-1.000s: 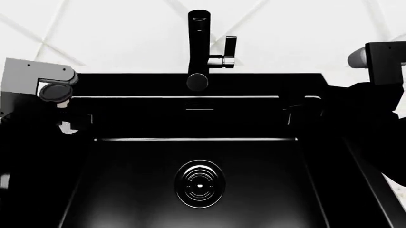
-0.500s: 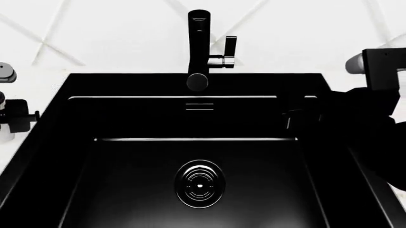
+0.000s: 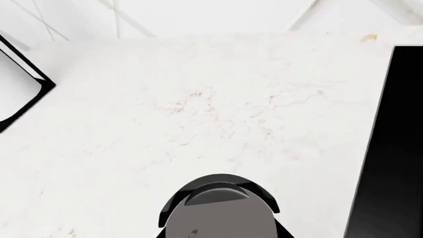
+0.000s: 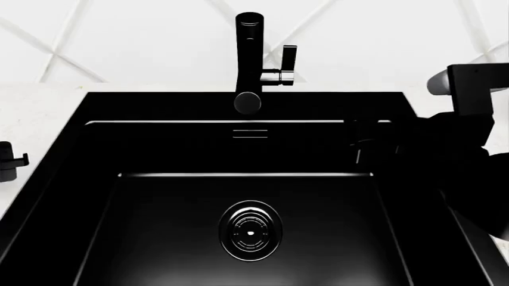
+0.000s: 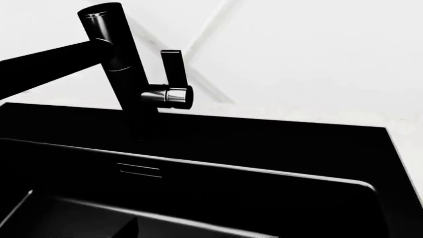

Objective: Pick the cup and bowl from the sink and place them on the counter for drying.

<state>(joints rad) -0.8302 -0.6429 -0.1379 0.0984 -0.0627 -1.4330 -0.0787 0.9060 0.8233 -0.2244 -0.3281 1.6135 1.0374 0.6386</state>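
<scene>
The black sink (image 4: 159, 149) holds no cup and no bowl; only its ridged drain (image 4: 250, 230) shows. In the left wrist view a grey rounded cup (image 3: 218, 215) with a dark rim fills the jaw area, held above the white counter (image 3: 198, 109) just left of the sink's edge (image 3: 396, 148). The fingers themselves are hidden. Only a black bit of my left arm (image 4: 9, 161) shows in the head view. My right gripper (image 4: 370, 149) is a dark silhouette inside the sink's right rear part; its jaws cannot be made out. The bowl is out of view.
The tall black faucet (image 4: 249, 59) with its side lever (image 4: 286, 65) stands behind the sink, close in front of the right wrist camera (image 5: 119, 59). A black-edged white panel (image 3: 20, 84) lies on the counter beyond the cup.
My left arm has swung from the sink's left rim out to the left, almost leaving the head view. The right arm has shifted only slightly.
</scene>
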